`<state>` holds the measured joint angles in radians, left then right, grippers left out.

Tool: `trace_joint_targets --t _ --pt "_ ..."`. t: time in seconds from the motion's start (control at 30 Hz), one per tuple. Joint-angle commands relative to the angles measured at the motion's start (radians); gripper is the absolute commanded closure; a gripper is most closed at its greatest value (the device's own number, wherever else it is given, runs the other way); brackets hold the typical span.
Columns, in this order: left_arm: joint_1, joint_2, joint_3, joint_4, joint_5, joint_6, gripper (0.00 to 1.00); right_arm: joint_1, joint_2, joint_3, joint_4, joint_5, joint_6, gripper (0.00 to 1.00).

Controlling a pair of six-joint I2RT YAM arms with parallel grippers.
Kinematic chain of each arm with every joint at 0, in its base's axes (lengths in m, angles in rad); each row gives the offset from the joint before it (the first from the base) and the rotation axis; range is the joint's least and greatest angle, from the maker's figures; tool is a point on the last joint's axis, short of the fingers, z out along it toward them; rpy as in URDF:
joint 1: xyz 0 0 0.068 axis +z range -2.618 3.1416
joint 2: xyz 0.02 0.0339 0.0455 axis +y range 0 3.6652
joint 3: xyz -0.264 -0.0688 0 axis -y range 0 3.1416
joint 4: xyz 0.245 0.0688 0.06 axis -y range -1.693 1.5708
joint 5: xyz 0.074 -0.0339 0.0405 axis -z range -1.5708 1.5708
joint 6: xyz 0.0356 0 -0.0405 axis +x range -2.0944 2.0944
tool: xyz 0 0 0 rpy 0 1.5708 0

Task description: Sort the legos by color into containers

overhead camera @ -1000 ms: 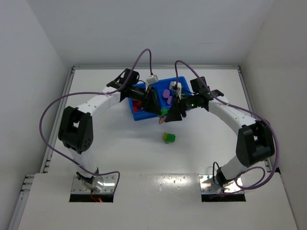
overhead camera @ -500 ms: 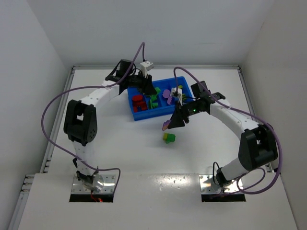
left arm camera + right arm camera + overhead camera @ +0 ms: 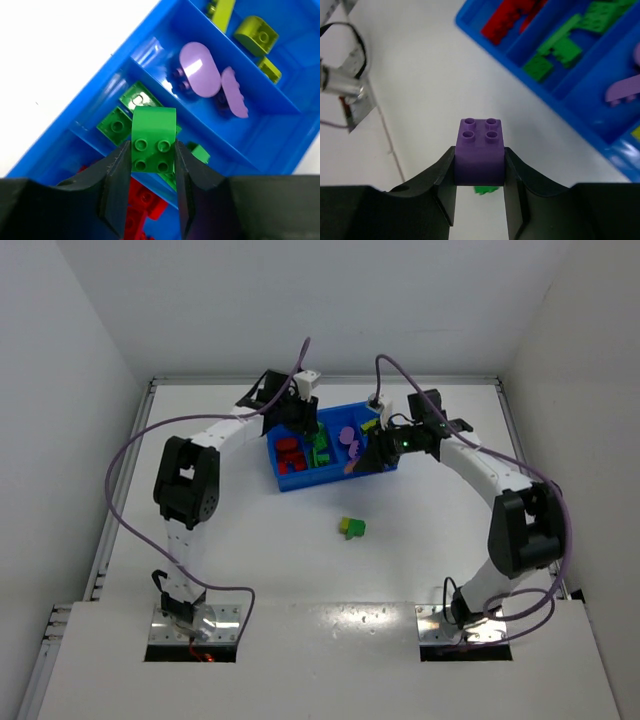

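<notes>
1. Left gripper point(image 3: 152, 146), with a green brick point(image 3: 153, 125) clamped in its jaws, blocks the space above the tray point(image 3: 300, 481).
2. Right gripper point(image 3: 480, 151), gripping a purple brick point(image 3: 480, 135), hangs at the tray's near-right rim.
3. Table point(image 3: 250, 540) nearward lies open, bar one green-yellow stack point(image 3: 351, 528).

2 arms point(image 3: 215, 435): white links, blk joints, looping purple cables point(image 3: 113, 468), blk jaws.

Light: bright, even | glare: you'll see white sheen on tray point(image 3: 150, 50) wall, L wrist cam | shadows: soft | blur: fingers point(image 3: 116, 186) up close
</notes>
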<state>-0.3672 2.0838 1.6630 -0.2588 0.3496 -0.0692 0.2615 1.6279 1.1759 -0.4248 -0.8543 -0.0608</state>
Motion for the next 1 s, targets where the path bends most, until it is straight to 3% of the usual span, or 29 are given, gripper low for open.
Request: trace_joint_targets --t 0.0,0.07,0.27,0.5,0.6,0.77,0.87,0.9,0.97 --pt "-0.007 0.010 0.061 0.023 -0.040 -0.027 0.59 -0.008 0.049 0.115 0.087 0.130 0.084 1.00" --pt "-0.007 0.010 0.086 0.023 -0.040 -0.037 0.41 -0.008 0.098 0.175 0.100 0.176 0.096 1.00" --pt "-0.019 -0.057 0.115 0.023 -0.096 -0.027 0.05 0.001 0.220 0.312 0.110 0.236 0.105 1.00" --pt "0.026 -0.258 0.112 0.053 -0.113 -0.153 0.00 0.010 0.348 0.435 0.110 0.302 0.084 1.00" --pt "0.094 -0.327 0.098 0.062 0.145 -0.106 0.00 0.021 0.411 0.516 0.089 0.337 0.030 1.00" --pt "0.166 -0.401 0.041 0.041 0.167 -0.139 0.00 0.056 0.500 0.590 0.080 0.423 -0.008 0.98" --pt "0.180 -0.435 0.006 -0.022 0.178 -0.087 0.00 0.081 0.536 0.623 0.080 0.498 -0.008 0.74" --pt "0.180 -0.447 -0.020 -0.054 0.178 -0.033 0.00 0.081 0.550 0.623 0.080 0.509 -0.008 0.61" --pt "0.180 -0.485 -0.051 -0.088 0.210 0.026 0.00 0.091 0.550 0.633 0.093 0.534 -0.008 0.48"
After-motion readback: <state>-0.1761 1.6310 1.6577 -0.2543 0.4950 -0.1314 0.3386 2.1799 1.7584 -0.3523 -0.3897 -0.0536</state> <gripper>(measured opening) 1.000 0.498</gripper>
